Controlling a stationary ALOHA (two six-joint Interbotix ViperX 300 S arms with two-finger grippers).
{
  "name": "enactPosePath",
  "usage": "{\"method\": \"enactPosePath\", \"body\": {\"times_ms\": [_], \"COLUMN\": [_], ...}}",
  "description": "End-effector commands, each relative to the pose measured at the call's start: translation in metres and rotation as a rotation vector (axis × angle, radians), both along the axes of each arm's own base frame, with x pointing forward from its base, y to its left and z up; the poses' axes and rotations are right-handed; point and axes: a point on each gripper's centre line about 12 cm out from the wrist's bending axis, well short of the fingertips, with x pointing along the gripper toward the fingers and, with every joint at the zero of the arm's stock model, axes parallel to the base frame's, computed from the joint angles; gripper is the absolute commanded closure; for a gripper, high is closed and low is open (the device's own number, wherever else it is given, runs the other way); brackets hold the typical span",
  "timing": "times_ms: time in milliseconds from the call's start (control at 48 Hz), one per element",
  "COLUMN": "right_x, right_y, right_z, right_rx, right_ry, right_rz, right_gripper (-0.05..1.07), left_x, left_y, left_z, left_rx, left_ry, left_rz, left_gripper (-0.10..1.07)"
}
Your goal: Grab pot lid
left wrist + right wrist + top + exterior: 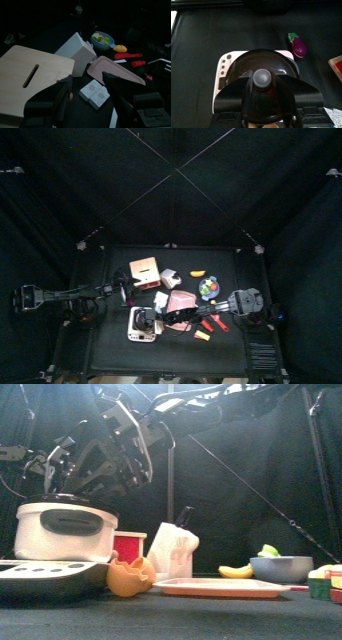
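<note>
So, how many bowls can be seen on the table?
1. The round blue-grey bowl holding green food stands toward the table's right side in the front view, beside a yellow banana-shaped toy. Another bowl could be hidden behind the arms or the white rice cooker.

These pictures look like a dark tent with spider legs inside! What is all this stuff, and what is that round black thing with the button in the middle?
The "spider legs" are two robot arms at a small black table with curtains around it. One picture looks down from high above, one looks level across the table, and two come from cameras on the arms' wrists.

The round black thing is a pot lid with a knob, sitting on a white rice cooker. The right gripper hangs over it with its jaws open on either side of the knob, not pinching yet. The left gripper waits open, holding nothing.

Around lie a pink tray, a bowl, a banana and a purple toy eggplant.
</note>
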Motion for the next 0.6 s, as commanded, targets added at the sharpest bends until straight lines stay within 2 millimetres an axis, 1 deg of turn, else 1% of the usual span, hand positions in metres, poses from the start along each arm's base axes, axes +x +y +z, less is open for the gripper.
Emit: {"method": "enactPosePath", "body": {"times_ms": [0, 250, 583], "right_x": [0.0, -0.002, -0.003], "right_y": [-0.002, -0.001, -0.001], "right_z": [0.043, 0.056, 0.059], "right_rx": [0.008, 0.012, 0.011], "right_ry": [-0.088, -0.115, -0.121], "right_rz": [-0.002, 0.003, 0.003], "right_gripper": [0.43, 0.43, 0.43], "left_x": [0.002, 0.002, 0.003], "left_y": [0.001, 0.001, 0.0], "left_z": [0.005, 0.005, 0.005], "left_rx": [0.006, 0.006, 0.007], "left_ry": [-0.019, -0.019, -0.019], "left_rz": [0.001, 0.001, -0.003], "left_gripper": [0.11, 0.11, 0.11]}}
